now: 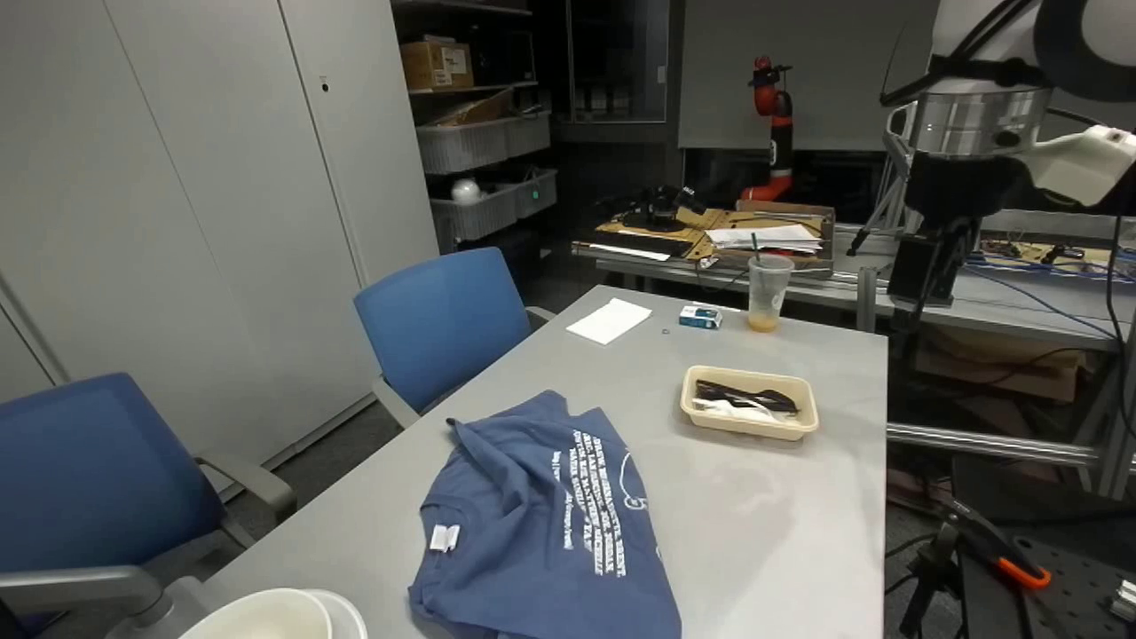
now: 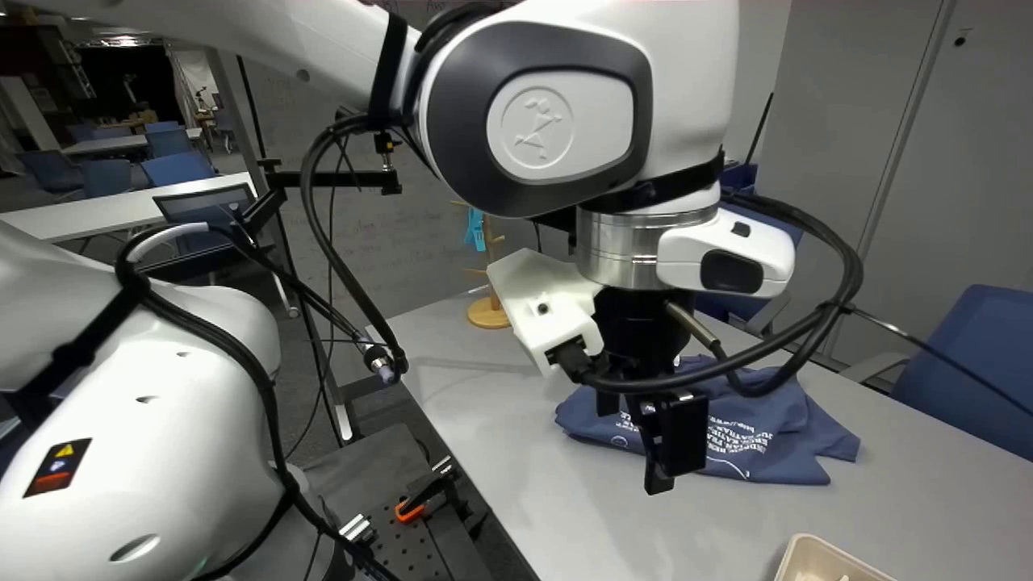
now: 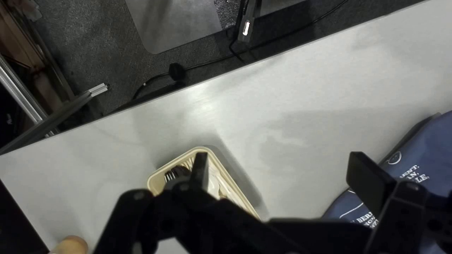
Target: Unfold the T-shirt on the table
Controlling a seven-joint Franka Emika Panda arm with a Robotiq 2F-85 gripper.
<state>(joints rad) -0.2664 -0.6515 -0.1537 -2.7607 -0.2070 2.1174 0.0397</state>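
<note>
The navy-blue T-shirt lies folded and rumpled on the light grey table, its white lettering and white neck tag facing up. In an exterior view the T-shirt is partly hidden behind the gripper and cables. In the wrist view the T-shirt is at the right edge, partly covered by a finger. My gripper is open, with its fingers wide apart and nothing between them. It hangs above the table, apart from the shirt; the gripper also shows in both exterior views.
A cream tray with cutlery stands on the table; the tray lies below the left finger in the wrist view. A plastic cup, small box and white paper are at the far end. White bowls and blue chairs are nearby.
</note>
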